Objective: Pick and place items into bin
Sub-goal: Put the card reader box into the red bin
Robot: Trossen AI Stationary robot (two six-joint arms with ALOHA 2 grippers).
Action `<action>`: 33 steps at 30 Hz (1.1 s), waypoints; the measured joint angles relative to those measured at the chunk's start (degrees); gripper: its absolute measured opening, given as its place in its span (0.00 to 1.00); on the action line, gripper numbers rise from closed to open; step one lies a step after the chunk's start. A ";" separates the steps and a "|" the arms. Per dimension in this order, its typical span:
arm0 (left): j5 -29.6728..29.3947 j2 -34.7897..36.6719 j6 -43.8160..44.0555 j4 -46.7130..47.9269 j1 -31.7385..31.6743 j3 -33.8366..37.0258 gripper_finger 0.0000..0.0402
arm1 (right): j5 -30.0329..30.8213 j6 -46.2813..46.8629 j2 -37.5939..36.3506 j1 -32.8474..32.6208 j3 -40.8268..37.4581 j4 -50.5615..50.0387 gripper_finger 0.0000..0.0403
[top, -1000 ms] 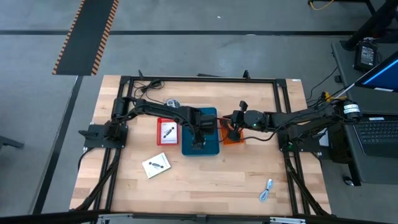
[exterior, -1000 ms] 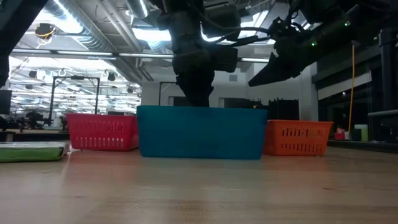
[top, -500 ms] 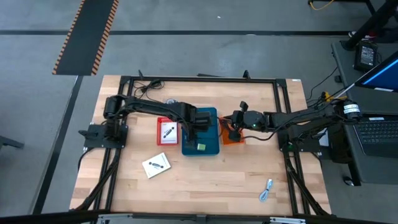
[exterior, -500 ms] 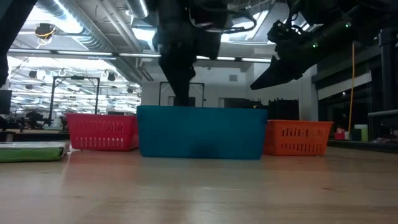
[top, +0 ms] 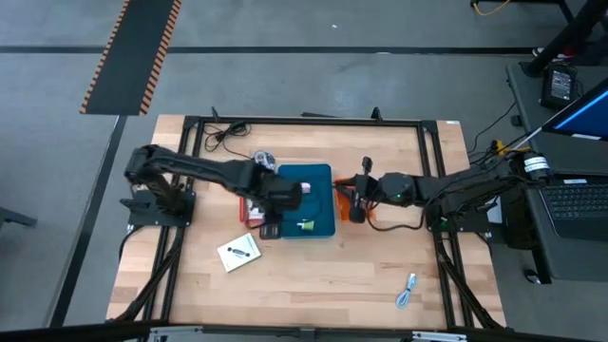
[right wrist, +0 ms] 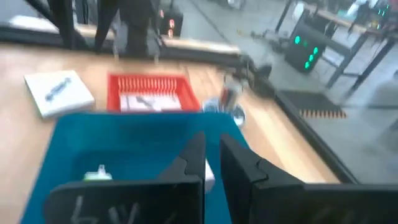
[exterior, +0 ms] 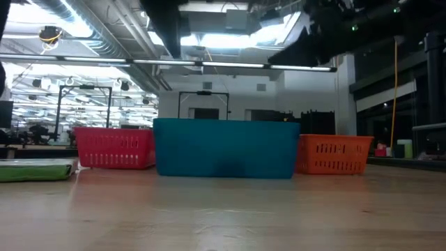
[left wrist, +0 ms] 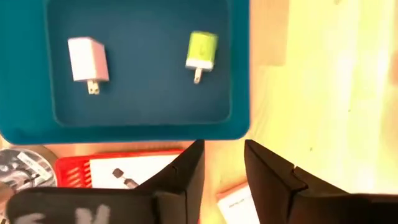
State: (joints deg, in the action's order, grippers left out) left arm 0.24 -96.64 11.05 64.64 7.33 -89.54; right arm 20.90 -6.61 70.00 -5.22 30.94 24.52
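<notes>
The blue bin (top: 313, 180) holds a pale plug block (left wrist: 87, 59) and a green plug cube (left wrist: 200, 53), both lying flat on its floor. My left gripper (left wrist: 224, 165) hangs open above the table beside the blue bin's left near corner (top: 269, 229), with nothing between its fingers. A white card with a black part (top: 238, 252) lies on the table near it, and another lies in the red bin (left wrist: 118, 175). My right gripper (right wrist: 211, 155) hovers over the orange bin (top: 372, 211), its fingers almost together with nothing seen between them. A blue-white cable (top: 407, 290) lies near the right front.
A shiny silver round object (top: 264, 159) sits behind the red bin (exterior: 115, 148). A black cable (top: 220, 133) lies at the far left. In the low view the three bins stand in a row: red, blue (exterior: 226, 148), orange (exterior: 334, 155). Bare wood stretches along the near edge.
My left gripper has risen out of the blue bin and drawn back toward the table's left and near side. The green cube now lies in the bin where the gripper stood. My right gripper has tipped a little over the orange bin.
</notes>
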 joint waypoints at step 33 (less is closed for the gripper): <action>-15.59 13.84 41.19 -6.62 30.81 25.71 0.01 | -2.64 -3.05 31.88 -15.74 37.36 -15.57 0.07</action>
State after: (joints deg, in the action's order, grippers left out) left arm -15.35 -82.80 52.24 58.02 38.15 -63.83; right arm 18.26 -9.66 101.87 -20.96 68.30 8.95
